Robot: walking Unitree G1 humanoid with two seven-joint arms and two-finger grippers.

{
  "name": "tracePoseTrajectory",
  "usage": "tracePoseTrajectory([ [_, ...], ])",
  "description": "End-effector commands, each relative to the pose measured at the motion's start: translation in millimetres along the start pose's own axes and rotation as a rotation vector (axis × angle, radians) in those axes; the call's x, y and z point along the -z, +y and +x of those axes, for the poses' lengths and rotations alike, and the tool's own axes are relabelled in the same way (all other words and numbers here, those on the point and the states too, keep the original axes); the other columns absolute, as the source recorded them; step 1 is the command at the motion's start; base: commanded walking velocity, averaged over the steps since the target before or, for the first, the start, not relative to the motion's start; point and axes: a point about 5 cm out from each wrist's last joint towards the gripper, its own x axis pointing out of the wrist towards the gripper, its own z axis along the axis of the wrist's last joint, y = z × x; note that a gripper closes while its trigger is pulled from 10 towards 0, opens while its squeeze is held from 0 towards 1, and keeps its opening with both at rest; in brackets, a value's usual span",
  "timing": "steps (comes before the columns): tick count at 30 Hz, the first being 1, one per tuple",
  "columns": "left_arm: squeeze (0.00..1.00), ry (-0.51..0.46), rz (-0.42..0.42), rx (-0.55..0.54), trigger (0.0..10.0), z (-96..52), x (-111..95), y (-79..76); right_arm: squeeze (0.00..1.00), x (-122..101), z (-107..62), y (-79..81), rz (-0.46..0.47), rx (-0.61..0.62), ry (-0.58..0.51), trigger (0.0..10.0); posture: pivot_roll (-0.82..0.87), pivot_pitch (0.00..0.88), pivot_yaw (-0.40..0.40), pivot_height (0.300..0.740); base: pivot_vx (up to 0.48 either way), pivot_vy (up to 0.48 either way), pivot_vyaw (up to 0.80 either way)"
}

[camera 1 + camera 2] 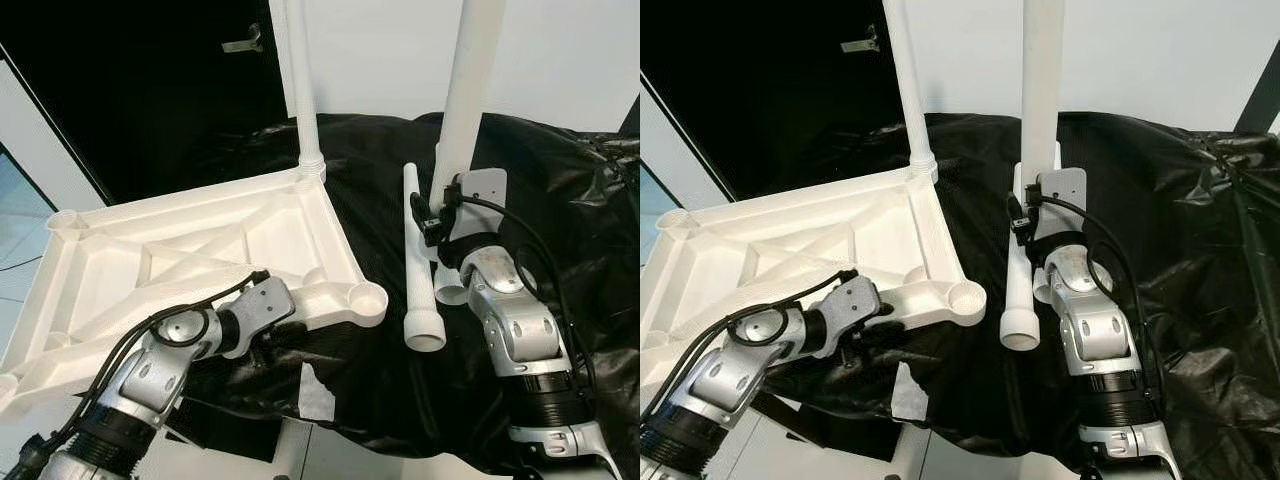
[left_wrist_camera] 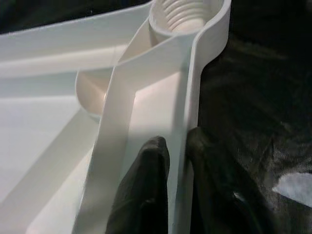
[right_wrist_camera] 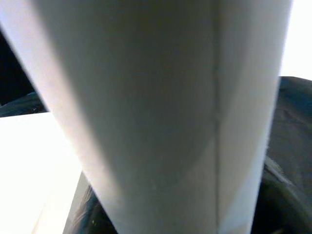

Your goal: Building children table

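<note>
The white ribbed table top [image 1: 200, 250] lies upside down on a black plastic cover [image 1: 560, 200]. One white leg [image 1: 303, 80] stands upright in its far corner socket. The near corner socket [image 1: 368, 297] is empty. My left gripper [image 2: 178, 146] is shut on the rim of the table top just below that empty socket, one finger [image 2: 151, 185] inside the wall and one outside. My right gripper [image 1: 450, 240] is shut on a second white leg [image 1: 470, 90], holding it upright to the right of the table top. A third leg [image 1: 415, 260] lies flat on the cover between them.
Behind the work surface are a black door with a handle [image 1: 243, 42] and a white wall. A white scrap [image 1: 318, 395] sticks to the cover at its front edge. The cover is crumpled and raised along the right side.
</note>
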Motion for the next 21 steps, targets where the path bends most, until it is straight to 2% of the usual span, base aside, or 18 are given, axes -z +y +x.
tracePoseTrajectory([
  [1,0.0,0.014,0.025,0.005,10.0,0.9,1,1.8,0.0,-3,-0.5,3.3,-0.002,-0.005,-0.019,10.0,-0.02,0.0,0.087,0.74,0.0,0.0,0.0],
  [3,0.0,0.019,0.032,0.015,10.0,3.6,0,1.8,0.0,-2,-0.9,4.4,0.0,-0.005,-0.018,10.0,-0.02,0.0,0.094,0.74,0.0,0.0,0.0],
  [4,0.0,0.024,0.042,0.018,4.4,5.8,0,1.2,0.0,-2,-0.9,5.1,0.0,-0.005,-0.018,10.0,-0.02,0.0,0.098,0.74,0.0,0.0,0.0],
  [7,0.0,0.029,0.057,0.021,4.4,8.6,-1,0.6,0.0,-2,-0.9,6.1,0.001,-0.006,-0.018,10.0,-0.02,0.0,0.099,0.74,0.0,0.0,0.0],
  [8,0.0,0.038,0.067,0.033,0.1,10.6,0,-1.6,0.0,-1,-1.0,6.9,0.003,-0.006,-0.019,10.0,-0.02,0.0,0.106,0.74,0.0,0.0,0.0],
  [9,0.0,0.038,0.067,0.033,0.1,10.6,0,-1.6,0.0,-1,-1.0,6.9,0.003,-0.006,-0.019,10.0,-0.02,0.0,0.106,0.74,0.0,0.0,0.0],
  [10,0.0,0.059,0.091,0.049,7.3,14.5,2,-4.9,0.0,-2,-0.9,8.8,0.008,-0.006,-0.021,10.0,-0.02,0.0,0.111,0.74,0.0,0.0,0.0],
  [11,0.0,0.059,0.091,0.049,7.3,14.5,2,-4.9,0.0,-2,-0.9,8.8,0.008,-0.006,-0.021,10.0,-0.02,0.0,0.111,0.74,0.0,0.0,0.0],
  [12,0.0,0.072,0.101,0.057,10.0,17.1,3,-5.8,0.0,-2,-1.0,10.3,0.011,-0.008,-0.023,10.0,-0.02,0.0,0.114,0.74,0.0,0.0,0.0],
  [18,0.0,0.09,0.066,0.046,10.0,19.6,6,-1.5,0.0,-1,-1.5,11.6,0.011,-0.009,-0.023,10.0,-0.03,0.0,0.119,0.74,0.0,0.0,0.0],
  [19,1.0,0.092,0.057,0.048,10.0,19.8,6,-0.7,0.0,-1,-1.5,11.6,0.01,-0.009,-0.024,10.0,-0.03,0.0,0.121,0.74,0.0,0.0,0.0],
  [21,1.0,0.086,0.053,0.052,10.0,19.9,5,0.1,0.0,-1,-1.6,11.4,0.01,-0.007,-0.025,10.0,-0.03,0.0,0.124,0.74,0.0,0.0,0.0],
])
